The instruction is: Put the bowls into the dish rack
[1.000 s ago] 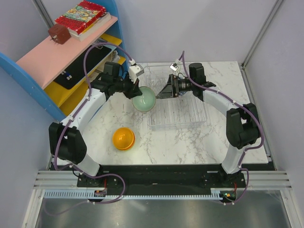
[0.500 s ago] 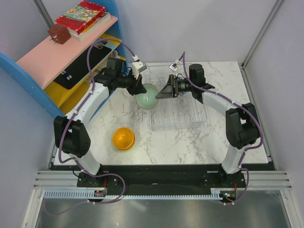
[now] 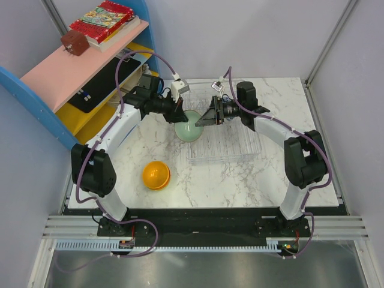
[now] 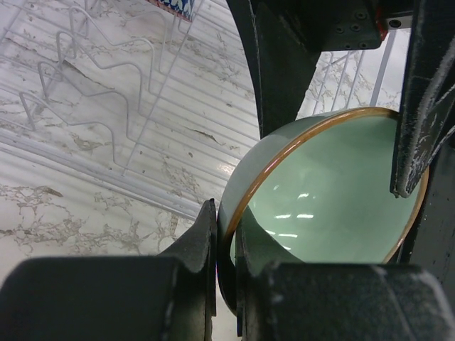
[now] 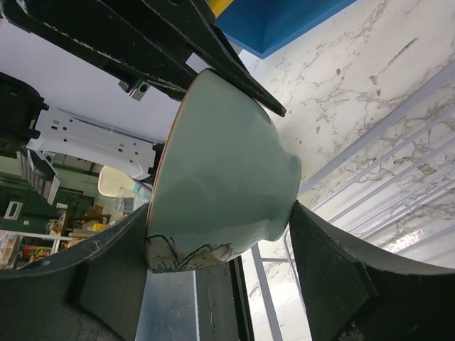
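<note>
Roughly upright over the left border of the dish rack (image 3: 231, 144): pale green bowl (image 3: 191, 125), not seated among the prongs (image 4: 106, 106); held clear of the rack's rim. Sole sure hold by the left gripper (image 4: 222, 213), pinched almost closed on the bowl's wall, one finger inside the rim, one outside. Opposite it, the right gripper (image 5: 220, 213), spread wide and straddling the same bowl, nothing clamped; pad contact with the glaze not readable. Key relation: bowl's mouth-to-foot axis roughly upright and in line with the right gripper's closing stroke, mouth toward one finger, foot toward the other, bowl already centred in that gap, no reach needed. Probably a mid-air handover, or a two-handed steadying before lowering into a slot; next move likely a squeeze from the right. Risk in such a squeeze: curved, slick contacts, slip possible once the left lets go. From above: arms converging from either side, orange-yellow bowl (image 3: 156, 174) alone on the near-left of the table (image 3: 240, 180), well apart; finger gaps unreadable there. Left wrist view only: thin pinch at the brown-edged rim, green interior, right fingers as dark bars above and right of the bowl. Right wrist view only: outer wall and foot, brown line marks low down.
</note>
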`<state>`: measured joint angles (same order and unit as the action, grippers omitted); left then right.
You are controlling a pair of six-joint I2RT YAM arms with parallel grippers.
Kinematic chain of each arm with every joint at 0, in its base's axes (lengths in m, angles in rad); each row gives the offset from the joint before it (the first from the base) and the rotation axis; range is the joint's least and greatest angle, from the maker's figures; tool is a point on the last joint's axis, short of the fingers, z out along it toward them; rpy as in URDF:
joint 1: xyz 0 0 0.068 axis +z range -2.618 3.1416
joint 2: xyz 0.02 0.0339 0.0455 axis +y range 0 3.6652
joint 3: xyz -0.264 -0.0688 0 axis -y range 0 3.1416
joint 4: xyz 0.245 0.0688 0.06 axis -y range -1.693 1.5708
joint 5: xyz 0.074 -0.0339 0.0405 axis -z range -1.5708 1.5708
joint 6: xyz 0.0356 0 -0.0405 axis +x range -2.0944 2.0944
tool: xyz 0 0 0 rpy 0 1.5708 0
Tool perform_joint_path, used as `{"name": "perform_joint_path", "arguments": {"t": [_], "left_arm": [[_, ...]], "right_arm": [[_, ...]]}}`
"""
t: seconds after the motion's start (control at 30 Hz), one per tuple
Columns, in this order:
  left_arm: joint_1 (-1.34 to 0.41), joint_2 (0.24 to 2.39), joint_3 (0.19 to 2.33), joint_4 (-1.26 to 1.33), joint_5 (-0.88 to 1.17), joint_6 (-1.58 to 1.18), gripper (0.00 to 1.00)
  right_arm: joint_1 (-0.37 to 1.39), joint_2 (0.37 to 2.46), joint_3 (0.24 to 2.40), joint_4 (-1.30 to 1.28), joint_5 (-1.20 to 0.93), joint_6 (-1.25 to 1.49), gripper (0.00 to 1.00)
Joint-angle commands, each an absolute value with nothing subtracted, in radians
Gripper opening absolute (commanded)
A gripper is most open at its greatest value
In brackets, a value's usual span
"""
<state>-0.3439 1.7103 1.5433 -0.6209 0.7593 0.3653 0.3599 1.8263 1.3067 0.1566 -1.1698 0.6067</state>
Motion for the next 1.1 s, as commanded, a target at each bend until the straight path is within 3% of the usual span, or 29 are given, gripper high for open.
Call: {"name": "perform_joint_path", "arguments": {"t": [0.0, 0.2, 0.23, 0.27, 0.33, 0.4, 0.43, 0.57, 0.8, 1.07], "left_arm": [[-0.354, 1.707, 1.605, -0.601, 0.848, 0.348, 0.02], [-0.356, 1.71, 1.606, -0.6, 0.85, 0.345, 0.02], [-0.356, 1.71, 1.605, -0.6, 0.851, 0.344, 0.02], [-0.357, 1.712, 1.608, -0.6, 0.851, 0.342, 0.02], [-0.357, 1.713, 1.608, -0.598, 0.85, 0.339, 0.06], [-0.357, 1.715, 1.605, -0.598, 0.845, 0.341, 0.16], [-0.356, 1.713, 1.603, -0.6, 0.845, 0.341, 0.16], [-0.357, 1.71, 1.597, -0.6, 0.847, 0.347, 0.18], [-0.356, 1.695, 1.582, -0.6, 0.838, 0.35, 0.61], [-0.249, 1.649, 1.526, -0.571, 0.877, 0.304, 0.88]], "right_arm": [[0.36, 1.818, 1.31, 0.201, -1.177, 0.6, 0.73], [0.36, 1.847, 1.284, 0.348, -1.229, 0.748, 0.44], [0.36, 1.85, 1.279, 0.373, -1.232, 0.765, 0.33], [0.36, 1.855, 1.272, 0.396, -1.233, 0.778, 0.28], [0.362, 1.859, 1.272, 0.399, -1.23, 0.784, 0.12], [0.361, 1.861, 1.273, 0.396, -1.224, 0.785, 0.03], [0.36, 1.861, 1.273, 0.394, -1.221, 0.784, 0.0], [0.36, 1.858, 1.272, 0.376, -1.21, 0.772, 0.0], [0.357, 1.858, 1.282, 0.298, -1.169, 0.712, 0.0], [0.339, 1.845, 1.307, 0.183, -1.095, 0.64, 0.0]]}}
